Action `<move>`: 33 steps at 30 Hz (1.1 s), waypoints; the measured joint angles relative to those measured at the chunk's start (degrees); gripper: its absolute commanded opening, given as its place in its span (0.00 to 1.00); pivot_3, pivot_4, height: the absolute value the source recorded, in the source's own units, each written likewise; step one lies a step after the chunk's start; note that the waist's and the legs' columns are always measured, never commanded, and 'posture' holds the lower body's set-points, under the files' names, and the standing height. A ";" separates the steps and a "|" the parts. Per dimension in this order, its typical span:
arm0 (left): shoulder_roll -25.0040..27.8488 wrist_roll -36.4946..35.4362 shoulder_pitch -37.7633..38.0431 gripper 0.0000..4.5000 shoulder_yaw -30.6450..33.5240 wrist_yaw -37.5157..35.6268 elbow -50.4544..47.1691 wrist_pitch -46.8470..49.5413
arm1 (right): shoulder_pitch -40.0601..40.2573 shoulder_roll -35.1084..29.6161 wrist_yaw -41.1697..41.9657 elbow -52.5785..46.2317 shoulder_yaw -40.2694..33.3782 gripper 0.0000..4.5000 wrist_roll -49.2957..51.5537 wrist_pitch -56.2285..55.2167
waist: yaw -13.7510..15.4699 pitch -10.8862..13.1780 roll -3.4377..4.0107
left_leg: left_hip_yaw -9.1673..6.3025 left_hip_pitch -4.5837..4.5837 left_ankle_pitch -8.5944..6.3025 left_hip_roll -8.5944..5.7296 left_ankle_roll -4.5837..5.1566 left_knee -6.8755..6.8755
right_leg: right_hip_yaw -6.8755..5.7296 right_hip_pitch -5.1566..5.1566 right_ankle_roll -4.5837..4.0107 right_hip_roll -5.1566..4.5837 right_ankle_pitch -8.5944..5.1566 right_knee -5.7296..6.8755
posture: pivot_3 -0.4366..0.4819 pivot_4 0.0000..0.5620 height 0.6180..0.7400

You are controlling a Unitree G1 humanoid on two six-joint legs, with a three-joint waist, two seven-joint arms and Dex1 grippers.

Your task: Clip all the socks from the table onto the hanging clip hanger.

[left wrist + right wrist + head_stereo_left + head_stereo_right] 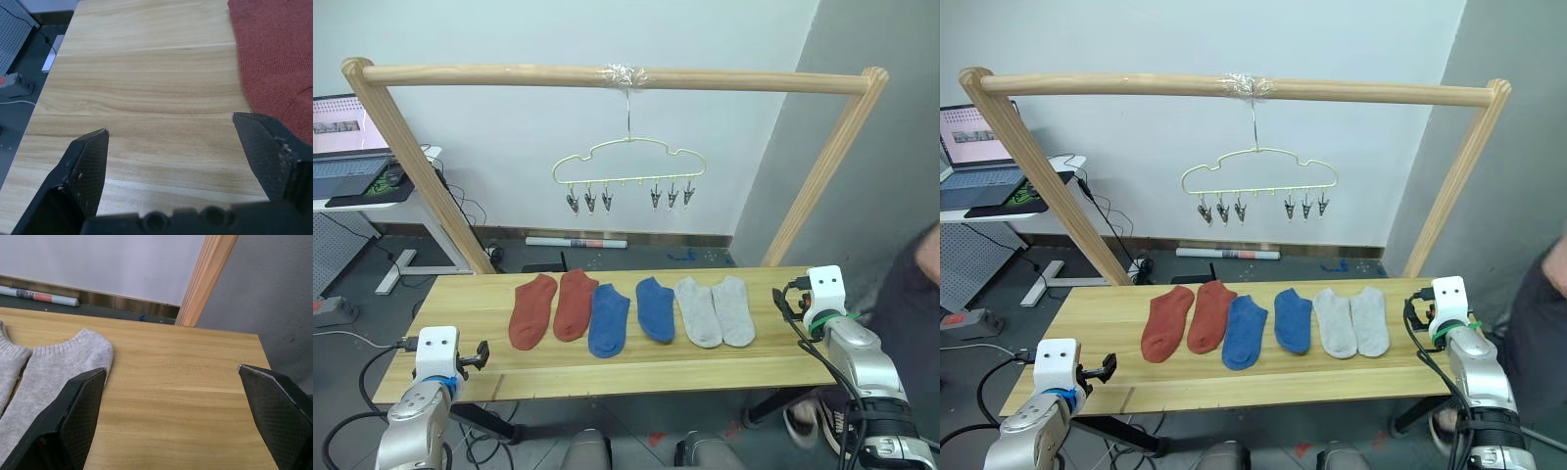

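Six socks (631, 309) lie in row mid table (450, 294): two rust-red left, two blue centre, two grey right. Clip hanger (628, 172) hangs from wooden rail (509, 74), clips bare. Left gripper (170, 130) jaws apart over near-left table; right gripper (172, 369) jaws apart at right end. No readable writing.

No readable text, labels, brands or numbers anywhere. Laptop screen (347, 125) at far left shows a window with content too small to make out. Rolled tube (39, 295) on the floor behind the bench carries red and pale blue print, not legible. Nothing printed on socks, clip hanger, wooden rail or bench.
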 measured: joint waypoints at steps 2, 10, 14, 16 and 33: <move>0.00 -0.08 0.00 1.00 0.04 0.00 0.00 0.12 | 0.00 0.00 0.00 0.00 0.00 1.00 0.01 0.00 | 0.00 0.03 0.00 | 0.00 0.00 -0.01 0.00 -0.01 0.00 | 0.00 -0.01 0.00 0.00 0.00 0.00 | 0.59 0.11 1.00; 0.09 -0.85 0.02 1.00 0.53 -0.09 -0.36 -0.01 | -0.17 -0.06 -0.01 0.00 -0.01 1.00 0.01 0.01 | 0.00 1.07 -0.06 | -0.01 0.00 0.00 0.02 0.01 0.00 | 0.01 -0.01 -0.02 -0.20 -0.01 0.00 | 0.59 0.16 1.00; 0.37 -1.76 0.30 1.00 0.74 -1.06 -3.61 -0.01 | -0.97 -0.05 0.04 -0.14 0.03 1.00 0.02 0.11 | 0.01 1.91 -0.11 | 0.01 -0.02 0.02 0.03 0.03 -0.03 | 0.02 0.03 -0.02 -0.22 -0.01 0.00 | 0.58 0.22 1.00; 0.74 -2.59 0.92 1.00 1.20 -1.85 -6.20 0.01 | -1.05 -0.06 0.16 -0.51 0.05 1.00 0.03 0.19 | 0.02 2.57 -0.15 | 0.01 -0.02 0.04 0.04 0.06 -0.04 | 0.02 0.24 -0.03 -0.22 -0.02 0.00 | 0.58 0.26 1.00; 0.49 -12.19 -11.99 0.50 -3.55 -8.44 -30.00 3.29 | -11.65 1.29 23.46 -22.49 6.41 1.00 18.32 6.98 | 0.12 9.28 -0.20 | -0.36 -0.48 -0.07 -0.01 -0.07 -0.04 | -0.09 0.15 0.83 0.13 0.03 -0.01 | 0.56 0.46 1.00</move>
